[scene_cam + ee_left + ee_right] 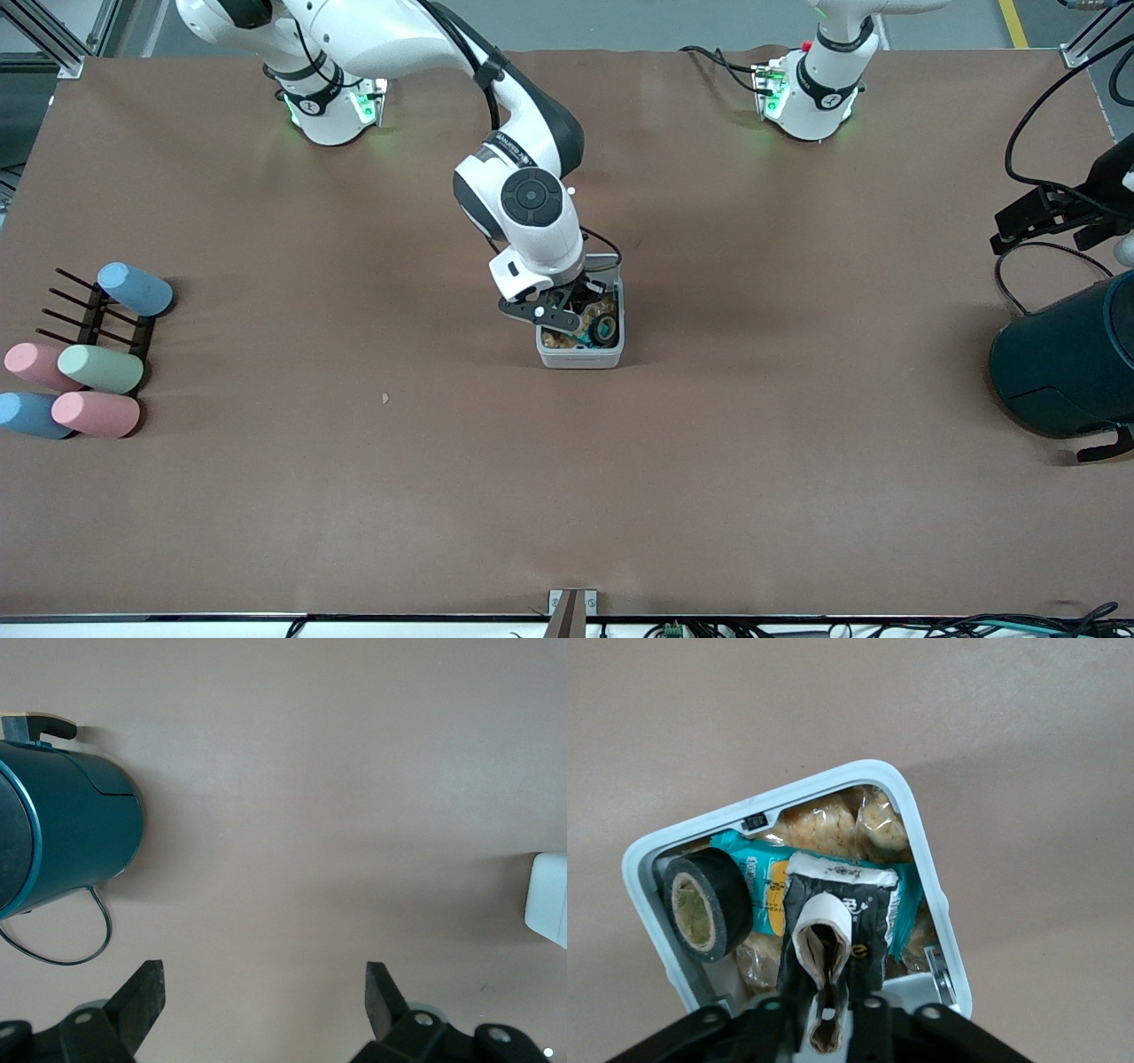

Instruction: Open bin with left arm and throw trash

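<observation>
Brown table (726,461) everywhere, and the bin (580,357) sits near the middle of the front frame, open. I think the lid is standing up at its farther edge, but my own wrist covers most of it, so don't quote me.

My right gripper (567,310) is down over the open bin, fingers (873,1014) pinching the crumpled dark wrapper (833,921), which stands upright between them with a white curl of paper at its top. Under it in the bin are the black tape ring (704,904), leaning against one wall, a teal and orange packet (766,877) and some clear snack bags (833,819).

My left gripper (266,979) waits with its fingers spread wide and nothing between them, over bare table at the left arm's end, near the dark teal drum (1063,363) low in that part of the front frame.

At the right arm's end, in the lower half of the frame, pastel cups (97,368) lie around a black rack (89,319). A tiny tan scrap (385,399) lies nearer the camera than the bin.
</observation>
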### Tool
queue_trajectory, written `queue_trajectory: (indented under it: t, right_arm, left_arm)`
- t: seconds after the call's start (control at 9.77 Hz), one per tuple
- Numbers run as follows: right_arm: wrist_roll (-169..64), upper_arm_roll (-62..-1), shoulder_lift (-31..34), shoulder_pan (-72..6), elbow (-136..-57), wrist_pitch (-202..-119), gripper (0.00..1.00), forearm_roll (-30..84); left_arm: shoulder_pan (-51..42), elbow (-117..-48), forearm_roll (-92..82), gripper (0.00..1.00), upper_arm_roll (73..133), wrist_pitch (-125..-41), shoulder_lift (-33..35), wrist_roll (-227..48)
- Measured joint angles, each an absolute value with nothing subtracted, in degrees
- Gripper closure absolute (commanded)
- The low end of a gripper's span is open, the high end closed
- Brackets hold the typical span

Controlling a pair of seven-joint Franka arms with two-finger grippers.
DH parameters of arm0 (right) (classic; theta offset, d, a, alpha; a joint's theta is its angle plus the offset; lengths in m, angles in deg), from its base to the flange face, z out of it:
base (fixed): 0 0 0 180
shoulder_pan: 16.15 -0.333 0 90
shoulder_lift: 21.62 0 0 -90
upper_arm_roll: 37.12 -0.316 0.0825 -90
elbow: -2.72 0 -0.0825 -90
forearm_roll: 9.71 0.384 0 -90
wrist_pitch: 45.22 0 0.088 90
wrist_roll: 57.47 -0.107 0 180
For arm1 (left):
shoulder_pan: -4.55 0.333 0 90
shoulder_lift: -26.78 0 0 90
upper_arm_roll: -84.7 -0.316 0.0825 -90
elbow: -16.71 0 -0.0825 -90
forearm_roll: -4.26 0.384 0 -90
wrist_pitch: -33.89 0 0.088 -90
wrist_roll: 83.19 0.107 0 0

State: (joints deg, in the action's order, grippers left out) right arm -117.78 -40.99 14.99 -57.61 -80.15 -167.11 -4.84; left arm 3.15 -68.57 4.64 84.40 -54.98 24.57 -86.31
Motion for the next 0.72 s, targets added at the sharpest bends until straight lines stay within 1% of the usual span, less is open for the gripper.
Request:
queue_trajectory:
  t: [0.31, 0.41, 0.51, 0.61, 0.72]
  right_arm:
    - [-117.8, -40.9, 14.9, -57.6, -79.3, -167.1, 0.10, -4.5]
    - [-117.8, -40.8, 14.7, -57.5, -78.6, -167.1, 0.03, -4.5]
    - [-117.8, -40.5, 13.9, -57.3, -77.8, -166.7, 0.02, -4.5]
    - [-117.8, -39.9, 12.2, -56.6, -77.2, -164.6, 0.02, -4.5]
    - [-117.5, -39.5, 9.5, -54.4, -76.6, -160.6, 0.02, -4.5]
  left_arm:
    - [3.1, -68.6, 4.6, 0.00, 84.4, -55.0, 24.6, -86.3]
    - [3.1, -68.6, 4.6, 0.00, 84.4, -55.0, 24.6, -86.3]
    - [3.1, -68.6, 4.6, 0.00, 84.4, -55.0, 24.6, -86.3]
    - [3.1, -68.6, 4.6, 0.00, 84.4, -55.0, 24.6, -86.3]
    - [3.1, -68.6, 4.6, 0.00, 84.4, -55.0, 24.6, -86.3]
